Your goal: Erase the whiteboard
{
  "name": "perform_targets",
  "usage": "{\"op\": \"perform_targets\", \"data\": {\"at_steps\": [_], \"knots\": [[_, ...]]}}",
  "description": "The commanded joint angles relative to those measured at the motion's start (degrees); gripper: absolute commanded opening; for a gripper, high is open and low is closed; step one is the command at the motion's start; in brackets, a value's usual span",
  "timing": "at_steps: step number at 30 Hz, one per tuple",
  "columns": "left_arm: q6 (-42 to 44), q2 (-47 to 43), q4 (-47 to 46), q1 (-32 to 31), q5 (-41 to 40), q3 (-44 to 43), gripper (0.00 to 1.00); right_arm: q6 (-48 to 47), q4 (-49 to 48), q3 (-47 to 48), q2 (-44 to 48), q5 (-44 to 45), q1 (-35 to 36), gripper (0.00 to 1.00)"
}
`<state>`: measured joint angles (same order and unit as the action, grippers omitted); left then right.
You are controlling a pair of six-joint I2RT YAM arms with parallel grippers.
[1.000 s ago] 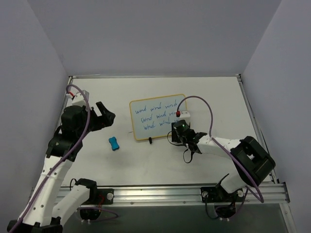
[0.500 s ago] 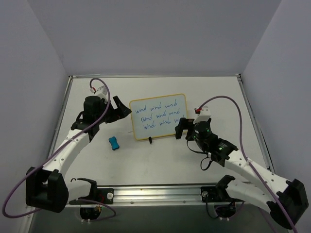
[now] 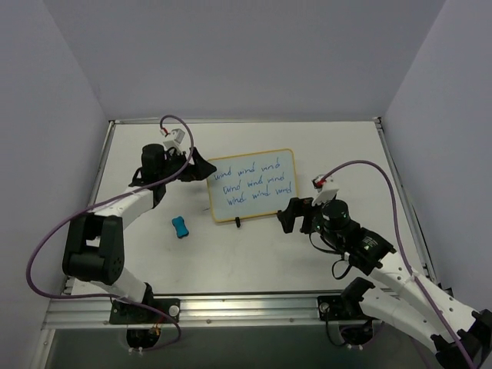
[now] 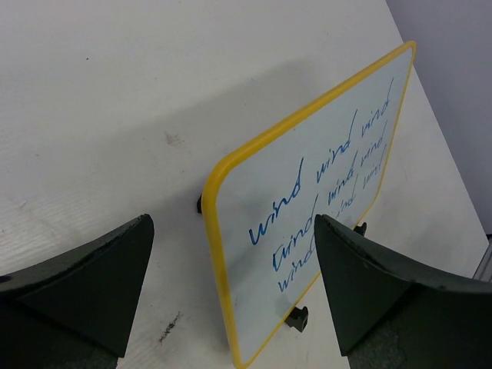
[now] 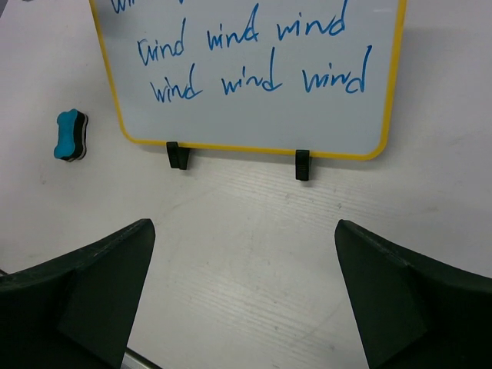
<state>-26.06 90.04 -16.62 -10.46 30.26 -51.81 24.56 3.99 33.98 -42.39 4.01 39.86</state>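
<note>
The task is judged to be at its opening step: three lines of blue writing are seen intact on the whiteboard (image 3: 251, 184), and nothing has been wiped.

Nearest the arm bases, the right gripper (image 3: 287, 216) is held just in front of the whiteboard's near right corner. Its fingers are spread wide, and nothing is held or touched by them.

The blue eraser (image 3: 180, 227) is found lying on the table (image 3: 346, 154), off the whiteboard's near left corner and apart from both grippers. It has not yet been taken up.

The whiteboard itself is propped on two small black feet (image 5: 176, 155) at its near edge, in the middle of the table.

Farthest back, the left gripper (image 3: 201, 170) is placed just beside the whiteboard's left edge, towards its far corner. Its fingers are likewise parted widely and are empty; no contact with the frame can be made out.

For the next move, the eraser would have to be gripped, and the whiteboard probably steadied at its left edge, since a propped board may be pushed back or tipped when pressed.
</note>
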Motion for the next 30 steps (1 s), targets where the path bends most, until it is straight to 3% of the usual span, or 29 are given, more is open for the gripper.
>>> {"op": "perform_targets", "data": {"at_steps": [1, 5, 11, 14, 16, 18, 25, 30], "knots": [[4.53, 1.54, -5.08, 0.70, 6.54, -4.26, 0.94, -1.70, -0.12, 1.97, -0.50, -2.95, 0.49, 1.00], [-0.11, 4.52, -16.84, 1.23, 15.50, -2.94, 0.94, -2.14, -0.74, 1.88, -0.76, -3.13, 0.57, 1.00], [-1.97, 9.54, -19.24, 1.23, 19.57, -5.75, 1.00, -2.23, -0.56, 1.71, -0.41, -3.40, 0.66, 1.00], [-2.49, 11.29, -19.67, 1.49, 21.41, -7.16, 0.87, -2.32, -0.91, 1.36, -0.15, -3.40, 0.75, 1.00], [-3.37, 13.31, -21.16, 1.84, 22.21, -8.21, 0.86, -2.41, -1.09, 1.27, -0.32, -3.40, 0.75, 1.00], [-5.31, 15.41, -23.01, 2.02, 23.95, -8.57, 0.78, -2.49, -1.09, 1.27, -0.67, -3.40, 0.75, 1.00], [-7.25, 18.06, -26.62, 2.20, 25.02, -8.57, 0.73, -2.58, -1.35, 1.18, -0.59, -3.40, 0.84, 1.00], [-8.30, 19.21, -28.11, 2.20, 26.16, -9.27, 0.63, -2.85, -1.79, 1.09, -1.38, -3.40, 0.93, 1.00]]}}
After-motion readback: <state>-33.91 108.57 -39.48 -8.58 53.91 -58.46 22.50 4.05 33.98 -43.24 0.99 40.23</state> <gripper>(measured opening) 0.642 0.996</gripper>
